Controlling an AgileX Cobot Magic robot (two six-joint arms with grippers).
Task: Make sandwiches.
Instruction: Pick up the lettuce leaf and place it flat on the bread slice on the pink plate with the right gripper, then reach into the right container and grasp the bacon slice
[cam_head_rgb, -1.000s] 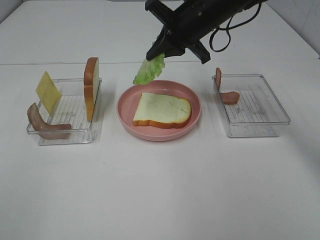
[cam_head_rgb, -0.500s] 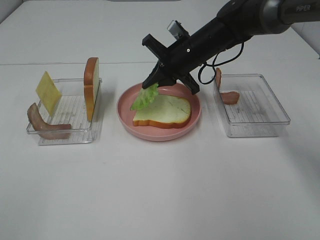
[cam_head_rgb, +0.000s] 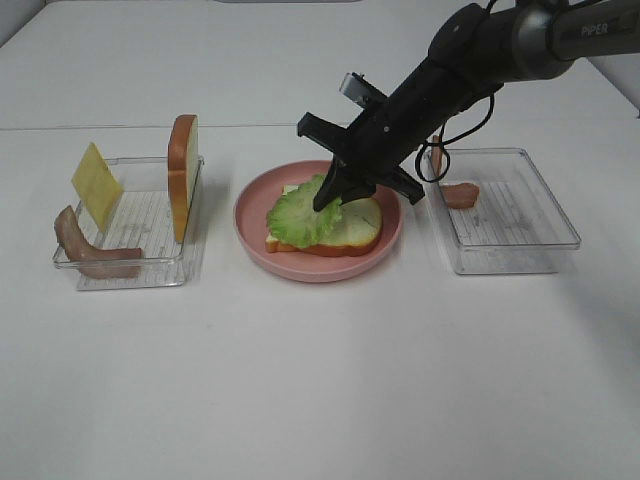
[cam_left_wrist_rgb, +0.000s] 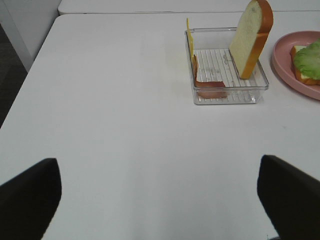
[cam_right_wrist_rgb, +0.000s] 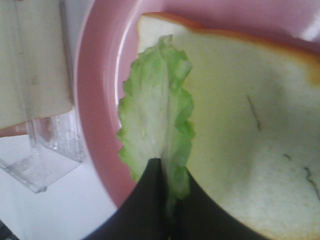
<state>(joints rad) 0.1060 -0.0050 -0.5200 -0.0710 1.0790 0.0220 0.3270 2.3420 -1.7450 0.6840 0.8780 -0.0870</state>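
Lettuce step: right claw clamps ruffled green lettuce leaf onto white bread slice. Left claw gapes empty. Next, likely: release, lift clear.

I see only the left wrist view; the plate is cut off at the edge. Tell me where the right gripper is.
Observer: The right gripper is over the pink plate, shut on the lettuce leaf.
Operator: Say how much bread shows.
Observer: The leaf covers the left part of the bread slice in the high view; the rest is bare.
Operator: Check the right tray.
Observer: Two bacon strips lie in the right tray, by its left wall.
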